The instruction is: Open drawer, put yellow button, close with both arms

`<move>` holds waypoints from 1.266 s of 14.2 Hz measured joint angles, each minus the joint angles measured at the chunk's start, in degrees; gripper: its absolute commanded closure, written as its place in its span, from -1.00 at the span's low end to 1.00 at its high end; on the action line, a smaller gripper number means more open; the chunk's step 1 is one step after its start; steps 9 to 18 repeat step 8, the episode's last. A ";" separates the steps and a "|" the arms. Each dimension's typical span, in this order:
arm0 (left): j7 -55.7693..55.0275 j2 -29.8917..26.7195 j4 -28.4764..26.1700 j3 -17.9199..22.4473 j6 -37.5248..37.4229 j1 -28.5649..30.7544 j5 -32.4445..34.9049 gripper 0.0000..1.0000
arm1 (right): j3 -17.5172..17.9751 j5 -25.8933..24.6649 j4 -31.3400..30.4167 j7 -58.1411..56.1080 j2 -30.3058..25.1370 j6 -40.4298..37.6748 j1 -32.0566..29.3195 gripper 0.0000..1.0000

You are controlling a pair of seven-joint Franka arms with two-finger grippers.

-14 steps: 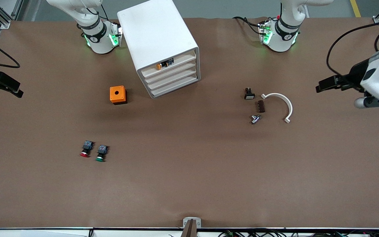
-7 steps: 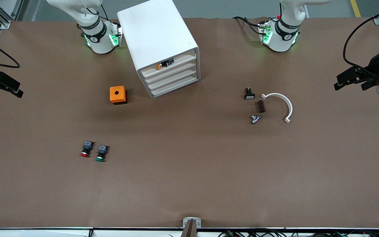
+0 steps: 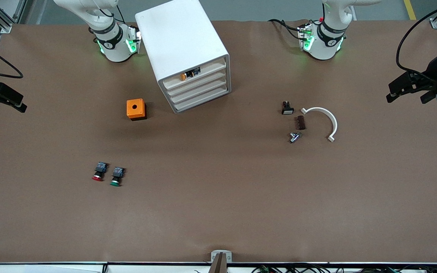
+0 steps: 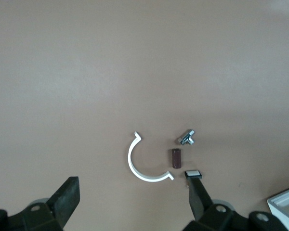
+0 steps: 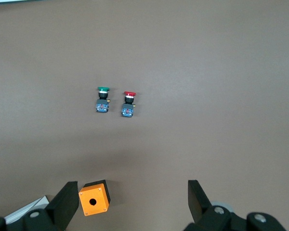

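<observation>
The yellow button (image 3: pixel 183 77) lies in the drawer (image 3: pixel 194 74), which looks pushed in; task judged complete. Left gripper (image 3: pixel 408 88) hangs released over the left arm's table end, right gripper (image 3: pixel 2 99) released over the right arm's end. Next: none needed.

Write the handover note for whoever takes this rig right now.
Left hand: open, empty, waiting over the table's left-arm end.
Right hand: open, empty, waiting over the right-arm end.
Yellow button: lying in the top drawer of the white cabinet.
Done: button placed; drawer looks pushed in, roughly flush.
Left: check the drawer is fully shut.
</observation>
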 measured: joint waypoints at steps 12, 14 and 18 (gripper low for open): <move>0.00 0.34 0.00 -0.02 -0.54 0.25 0.01 -0.99 | 0.00 0.00 0.00 0.00 0.00 0.00 0.00 -1.00; 0.00 0.34 0.00 -0.02 -0.54 0.25 0.01 -0.99 | 0.00 0.00 0.00 0.00 0.00 0.00 0.00 -1.00; 0.00 0.34 0.00 -0.02 -0.54 0.25 0.01 -0.99 | 0.00 0.00 0.00 0.00 0.00 0.00 0.00 -1.00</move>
